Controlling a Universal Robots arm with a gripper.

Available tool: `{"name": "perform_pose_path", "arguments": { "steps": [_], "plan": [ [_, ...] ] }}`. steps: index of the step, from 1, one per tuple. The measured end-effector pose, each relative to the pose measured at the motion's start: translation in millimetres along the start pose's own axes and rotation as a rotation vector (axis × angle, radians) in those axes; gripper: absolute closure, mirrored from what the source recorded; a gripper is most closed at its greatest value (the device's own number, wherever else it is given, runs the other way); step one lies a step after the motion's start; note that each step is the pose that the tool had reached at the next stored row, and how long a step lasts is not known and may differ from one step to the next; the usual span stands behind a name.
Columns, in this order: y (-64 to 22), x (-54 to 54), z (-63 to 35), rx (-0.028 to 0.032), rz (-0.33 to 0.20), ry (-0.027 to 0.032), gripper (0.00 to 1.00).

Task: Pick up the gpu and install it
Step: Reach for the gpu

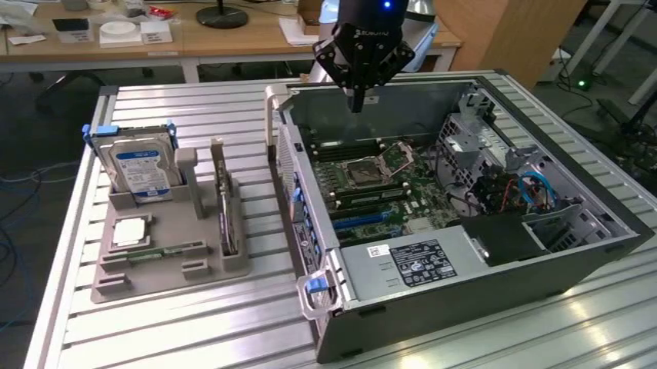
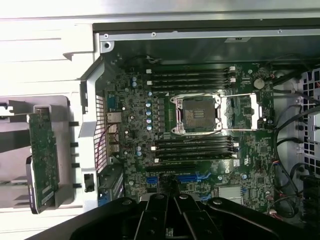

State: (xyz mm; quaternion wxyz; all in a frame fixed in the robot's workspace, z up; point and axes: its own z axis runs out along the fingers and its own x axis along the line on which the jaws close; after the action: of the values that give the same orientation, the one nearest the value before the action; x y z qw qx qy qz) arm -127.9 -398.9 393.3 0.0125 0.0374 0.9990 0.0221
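Thin flat green-board gpu (image 1: 226,215) not picked up yet, parked on edge in its slot.
It stands upright in the grey plastic holder tray (image 1: 165,278) on the slatted metal counter (image 1: 154,332), just beside the open black computer case (image 1: 493,288), I'd guess so its top edge is easy to pinch. My claw (image 1: 356,100) hangs over the green motherboard (image 1: 395,184), pinched shut, holding nothing.
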Motion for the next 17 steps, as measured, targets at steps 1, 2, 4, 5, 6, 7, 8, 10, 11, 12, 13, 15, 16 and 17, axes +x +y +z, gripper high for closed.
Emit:
{"name": "perform_pose_path", "arguments": {
  "steps": [1,2,4,5,6,7,8,10,11,12,13,15,16,17],
  "plan": [
    [-0.1,1.3,0.0,0.0,0.0,0.0,0.89],
    [-0.2,2.7,0.0,0.0,0.0,0.0,0.89],
    [-0.5,5.3,-0.1,0.0,0.0,0.0,0.89],
    [-0.6,6.7,-0.1,0.0,0.0,0.0,0.89],
    [-0.7,8.1,-0.2,0.0,0.0,0.0,0.89],
    [-0.8,9.3,-0.2,0.0,0.0,0.0,0.89],
    [-0.9,10.7,-0.2,-0.0001,0.0,0.0,0.89],
    [-1.1,12.9,-0.2,0.0,0.0,0.0,0.89],
    [-1.1,13.6,-0.2,-0.0001,0.0,-0.0001,0.89],
    [-1.2,14.6,-0.2,-0.0001,0.0,0.0,0.89],
    [-1.3,15.5,-0.2,-0.0001,0.0,0.0,0.89],
    [-1.5,17.6,-0.2,-0.0001,0.0,0.0,0.89],
    [-1.6,19.0,-0.3,0.0,0.0,0.0,0.89],
    [-1.8,20.4,-0.3,0.0,0.0,0.0,0.89]
  ]
}}
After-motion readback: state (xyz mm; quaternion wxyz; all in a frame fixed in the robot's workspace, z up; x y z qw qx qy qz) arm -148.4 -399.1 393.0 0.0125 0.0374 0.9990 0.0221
